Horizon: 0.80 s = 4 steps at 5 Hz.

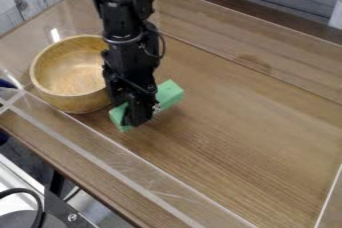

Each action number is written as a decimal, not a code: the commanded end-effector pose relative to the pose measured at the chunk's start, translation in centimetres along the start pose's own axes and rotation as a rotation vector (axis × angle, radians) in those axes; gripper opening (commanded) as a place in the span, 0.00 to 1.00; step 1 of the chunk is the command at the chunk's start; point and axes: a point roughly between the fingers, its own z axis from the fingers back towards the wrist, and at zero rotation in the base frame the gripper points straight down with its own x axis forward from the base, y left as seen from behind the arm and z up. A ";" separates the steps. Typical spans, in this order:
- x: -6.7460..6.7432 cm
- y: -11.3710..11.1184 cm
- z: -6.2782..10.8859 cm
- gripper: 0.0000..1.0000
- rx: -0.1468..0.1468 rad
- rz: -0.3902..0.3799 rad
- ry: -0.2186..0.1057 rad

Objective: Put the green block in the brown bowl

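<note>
One block gripped, bowl waiting beside it

One green block (147,103) lies on the wooden table (241,122), just beside the outer wall of the brown bowl (74,74), on the side away from the bowl's hollow. The end effector (138,110) points straight down over the block's middle, its jaws pressed in on the block, whose green ends stick out on either side of the dark fingers. Whether the block is lifted clear of the table or resting on it cannot be told from this view.

By its look the block is a rigid, light piece, probably wood or foam with a smooth painted face, so it should neither bend nor weigh on the grip. Smooth sides could let it swivel between the fingers. Taking it across the narrow width at mid-length, as here, seems the soundest hold, keeping it balanced. The bowl's thick rim stands higher than the block and will have to be cleared.
</note>
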 end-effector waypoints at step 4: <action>0.5 0.6 2.1 0.00 0.034 0.036 -0.068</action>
